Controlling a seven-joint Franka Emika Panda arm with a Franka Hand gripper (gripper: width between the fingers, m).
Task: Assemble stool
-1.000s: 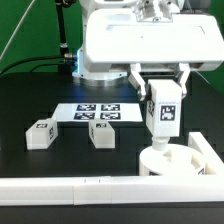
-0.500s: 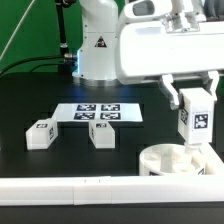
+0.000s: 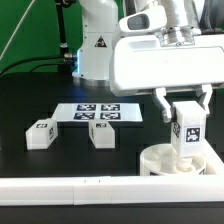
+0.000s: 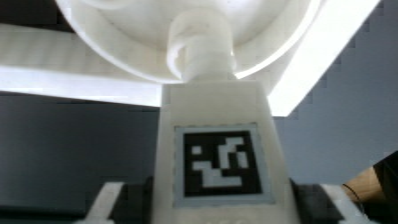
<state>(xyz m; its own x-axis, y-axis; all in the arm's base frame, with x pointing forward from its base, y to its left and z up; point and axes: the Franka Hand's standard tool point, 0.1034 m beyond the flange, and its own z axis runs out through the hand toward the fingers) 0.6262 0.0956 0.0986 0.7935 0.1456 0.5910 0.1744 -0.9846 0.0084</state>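
Note:
My gripper [image 3: 185,122] is shut on a white leg block [image 3: 187,133] with a black-and-white tag, held upright. The block's lower end stands in the round, rimmed seat disc [image 3: 160,160] at the exterior view's right. In the wrist view the leg block [image 4: 217,140] runs from between my fingers [image 4: 111,200] down to the seat disc [image 4: 125,40], its far end at a raised socket inside the bowl. Two more leg blocks lie on the black table, one [image 3: 39,133] at the exterior view's left and one [image 3: 101,135] near the middle.
The marker board [image 3: 97,114] lies flat behind the loose leg blocks. Long white border rails run along the front [image 3: 70,187] and beside the seat at the right [image 3: 214,150]. The robot base [image 3: 98,45] stands at the back.
My gripper with the leg block moved a little right, then came back left and lower, so the block's lower end now stands in the seat disc.

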